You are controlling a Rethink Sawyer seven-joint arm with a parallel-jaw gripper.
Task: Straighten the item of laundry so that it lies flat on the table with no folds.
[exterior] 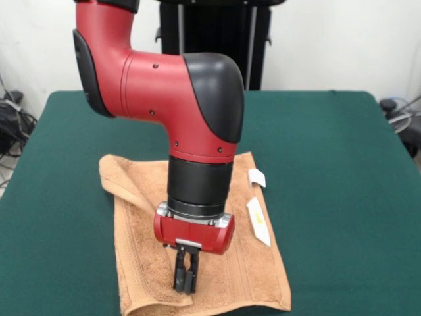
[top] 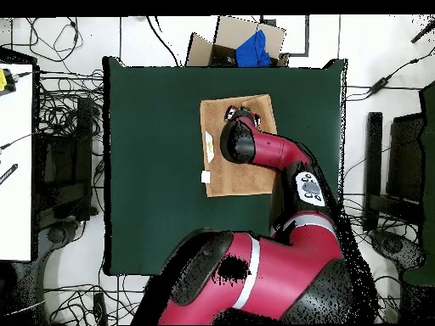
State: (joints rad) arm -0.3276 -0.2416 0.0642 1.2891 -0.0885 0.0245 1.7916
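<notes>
The front view looks down at a slant over the tabletop (exterior: 329,164) toward the arm (exterior: 171,85), close enough that the near edge is cut off. The overhead view looks straight down from high up, taking in the whole tabletop (top: 153,170) and the floor around it. Both share the towel (exterior: 217,276) (top: 246,178) and arm (top: 272,153).

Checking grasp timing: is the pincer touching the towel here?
Touching. In the front view the pincer, closed, presses its tips into the towel near the front edge, no gap showing.
</notes>
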